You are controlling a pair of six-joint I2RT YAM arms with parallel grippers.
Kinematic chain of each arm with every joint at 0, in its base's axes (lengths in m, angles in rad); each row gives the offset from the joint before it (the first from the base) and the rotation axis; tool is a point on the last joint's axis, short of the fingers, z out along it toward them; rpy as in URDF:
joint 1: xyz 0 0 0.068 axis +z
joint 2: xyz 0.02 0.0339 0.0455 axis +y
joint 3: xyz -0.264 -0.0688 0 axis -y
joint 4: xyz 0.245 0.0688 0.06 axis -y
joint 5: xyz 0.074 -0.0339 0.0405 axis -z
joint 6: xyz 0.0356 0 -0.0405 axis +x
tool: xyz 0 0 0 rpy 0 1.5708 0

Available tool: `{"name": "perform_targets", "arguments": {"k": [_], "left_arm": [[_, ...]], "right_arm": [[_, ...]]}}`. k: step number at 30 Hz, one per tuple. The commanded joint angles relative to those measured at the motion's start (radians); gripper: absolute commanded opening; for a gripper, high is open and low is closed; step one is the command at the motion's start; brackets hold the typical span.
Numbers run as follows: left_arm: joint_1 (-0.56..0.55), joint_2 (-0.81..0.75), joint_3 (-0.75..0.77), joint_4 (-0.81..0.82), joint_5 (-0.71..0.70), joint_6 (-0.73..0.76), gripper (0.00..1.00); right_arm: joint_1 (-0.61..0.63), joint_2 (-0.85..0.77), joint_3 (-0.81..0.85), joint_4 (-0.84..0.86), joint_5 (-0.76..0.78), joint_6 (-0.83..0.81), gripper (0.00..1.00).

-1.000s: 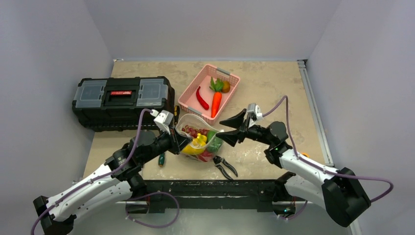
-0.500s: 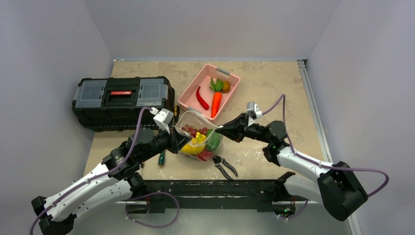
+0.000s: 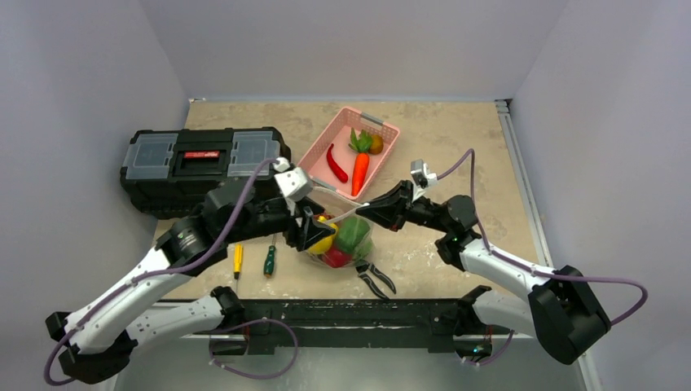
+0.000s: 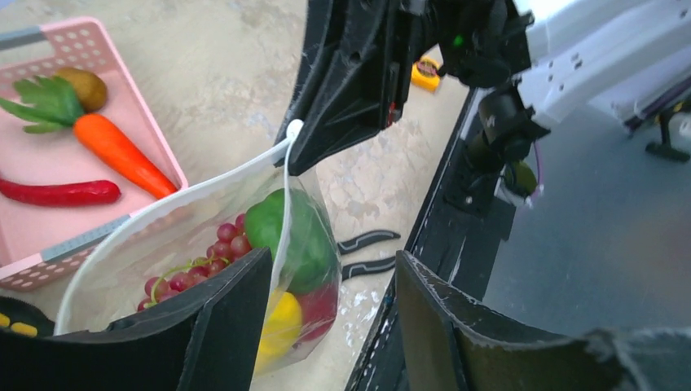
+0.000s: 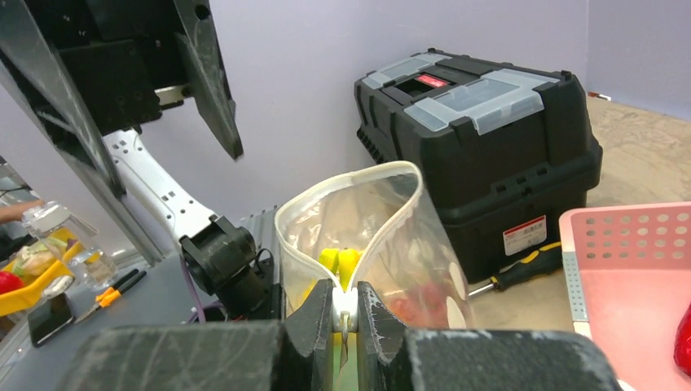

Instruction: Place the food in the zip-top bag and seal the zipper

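Note:
The zip-top bag (image 3: 341, 243) stands at the table's near middle with its mouth open. Inside it lies the food: a yellow pepper (image 3: 323, 241), a green pepper (image 4: 287, 232), red grapes (image 4: 213, 254) and a red round fruit (image 3: 337, 258). My right gripper (image 5: 345, 308) is shut on the right end of the white zipper (image 4: 204, 192), seen from above at the right gripper (image 3: 367, 214). My left gripper (image 3: 310, 228) hangs open over the bag's left side. In the left wrist view the left gripper (image 4: 332, 262) has the bag's near edge partly between its fingers, untouched.
A pink basket (image 3: 319, 155) behind the bag holds a carrot (image 3: 359, 173), a red chilli (image 3: 336, 164) and a brown fruit (image 3: 376, 144). A black toolbox (image 3: 204, 167) sits at the left. Pruning shears (image 3: 375, 277) and two screwdrivers (image 3: 238, 259) lie near the front edge.
My left gripper let go of the bag's left rim, opened and rose toward the back. My right gripper shut on the zipper's right end.

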Motion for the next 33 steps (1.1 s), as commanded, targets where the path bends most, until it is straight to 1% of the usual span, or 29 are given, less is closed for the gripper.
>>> {"name": "perform_targets", "arguments": {"k": [1,5,8,10,16,18,21,25,28,32,33], "left_arm": [[-0.003,0.152,0.074,-0.095,0.128,0.182,0.57],[-0.003,0.289,0.136,-0.149,0.137,0.223,0.54],[-0.004,0.344,0.155,-0.160,0.059,0.217,0.51],[-0.004,0.348,0.160,-0.160,0.029,0.209,0.49],[-0.003,0.289,0.170,-0.138,0.007,0.209,0.47],[-0.003,0.265,0.172,-0.120,-0.014,0.211,0.49],[-0.003,0.250,0.163,-0.080,-0.044,0.210,0.57],[-0.003,0.317,0.198,-0.115,-0.036,0.226,0.58],[-0.003,0.372,0.210,-0.140,-0.037,0.236,0.54],[-0.003,0.396,0.211,-0.155,-0.018,0.249,0.48],[-0.004,0.399,0.213,-0.161,-0.016,0.252,0.45]], "right_arm": [[-0.005,0.002,0.047,0.039,0.014,0.036,0.00],[-0.005,0.011,0.053,0.043,-0.014,0.040,0.00],[-0.006,0.005,0.051,0.032,-0.028,0.024,0.00],[-0.006,-0.003,0.051,0.008,-0.028,0.005,0.00],[-0.006,-0.026,0.047,-0.052,-0.036,-0.044,0.00],[-0.006,-0.027,0.049,-0.054,-0.051,-0.047,0.00],[-0.007,-0.029,0.048,-0.045,-0.069,-0.043,0.00],[-0.006,-0.038,0.048,-0.035,-0.079,-0.033,0.00],[-0.006,-0.052,0.049,-0.037,-0.085,-0.031,0.00],[-0.006,-0.068,0.059,-0.050,-0.088,-0.031,0.00],[-0.006,-0.070,0.062,-0.055,-0.088,-0.030,0.00]]}}
